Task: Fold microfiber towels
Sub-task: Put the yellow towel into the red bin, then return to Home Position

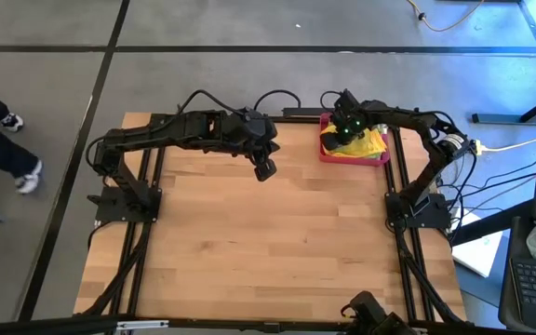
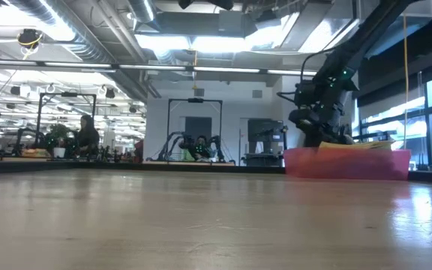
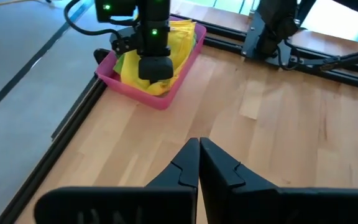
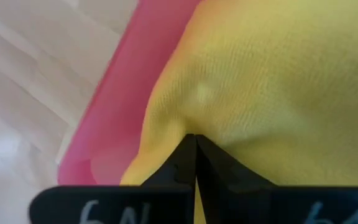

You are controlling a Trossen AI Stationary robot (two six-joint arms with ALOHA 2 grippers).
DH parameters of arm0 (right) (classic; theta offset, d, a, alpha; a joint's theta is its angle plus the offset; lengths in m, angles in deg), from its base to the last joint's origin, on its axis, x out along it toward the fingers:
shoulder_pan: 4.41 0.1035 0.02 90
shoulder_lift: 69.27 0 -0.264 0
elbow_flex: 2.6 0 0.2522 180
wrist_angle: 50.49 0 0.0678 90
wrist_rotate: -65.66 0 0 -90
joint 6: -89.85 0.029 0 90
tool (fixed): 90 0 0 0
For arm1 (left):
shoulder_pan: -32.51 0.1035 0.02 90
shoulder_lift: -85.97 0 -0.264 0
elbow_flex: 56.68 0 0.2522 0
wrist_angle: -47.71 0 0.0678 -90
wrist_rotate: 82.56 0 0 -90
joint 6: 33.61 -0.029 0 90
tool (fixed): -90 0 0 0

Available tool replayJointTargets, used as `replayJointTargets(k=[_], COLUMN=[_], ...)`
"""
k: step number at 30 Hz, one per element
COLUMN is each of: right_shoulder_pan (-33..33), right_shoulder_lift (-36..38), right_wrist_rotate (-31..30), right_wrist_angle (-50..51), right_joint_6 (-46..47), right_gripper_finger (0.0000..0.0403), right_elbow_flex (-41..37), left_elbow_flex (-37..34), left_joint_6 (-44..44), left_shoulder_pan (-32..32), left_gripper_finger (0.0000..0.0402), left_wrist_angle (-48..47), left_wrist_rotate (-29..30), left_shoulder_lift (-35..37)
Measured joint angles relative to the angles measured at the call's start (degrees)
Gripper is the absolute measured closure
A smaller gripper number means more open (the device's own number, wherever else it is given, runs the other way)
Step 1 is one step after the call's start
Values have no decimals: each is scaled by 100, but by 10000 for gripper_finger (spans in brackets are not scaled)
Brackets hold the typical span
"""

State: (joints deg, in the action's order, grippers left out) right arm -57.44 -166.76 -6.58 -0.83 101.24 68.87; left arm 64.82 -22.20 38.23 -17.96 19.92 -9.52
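Where workshop opens, wooden table [image 1: 277, 233]

- A light wooden plank desk [image 1: 277, 242] is carrying everything, its boards running left to right in the high view.
- A pink tray [image 1: 327, 151] is sitting directly on the desk at its far right corner, close to the far edge; in the low view its pink wall [image 2: 347, 165] is resting flat on the wood.
- Black frame rails [image 1: 147, 233] are lying along the desk's left and right sides.
- The two arm bases [image 1: 124, 200] are standing at those rails, one on each side.
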Motion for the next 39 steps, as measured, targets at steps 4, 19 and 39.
replayJointTargets(k=[4, 19, 39], right_shoulder_pan=[0, -2, 823], right_shoulder_lift=[0, 287, 5306], right_wrist_rotate=[-8, 151, 1015], right_wrist_angle=[-133, 875, -839], right_joint_6=[53, -99, 1620], right_gripper_finger=[392, 391, 391], right_elbow_flex=[0, 61, -1658], left_elbow_flex=[0, 0, -4218], left_joint_6=[-1, -126, 858], left_shoulder_pan=[74, 114, 48], left_gripper_finger=[395, 393, 401], left_wrist_angle=[-1, 0, 2899], left_wrist_rotate=[8, 8, -342], left_shoulder_lift=[-1, -1, 2538])
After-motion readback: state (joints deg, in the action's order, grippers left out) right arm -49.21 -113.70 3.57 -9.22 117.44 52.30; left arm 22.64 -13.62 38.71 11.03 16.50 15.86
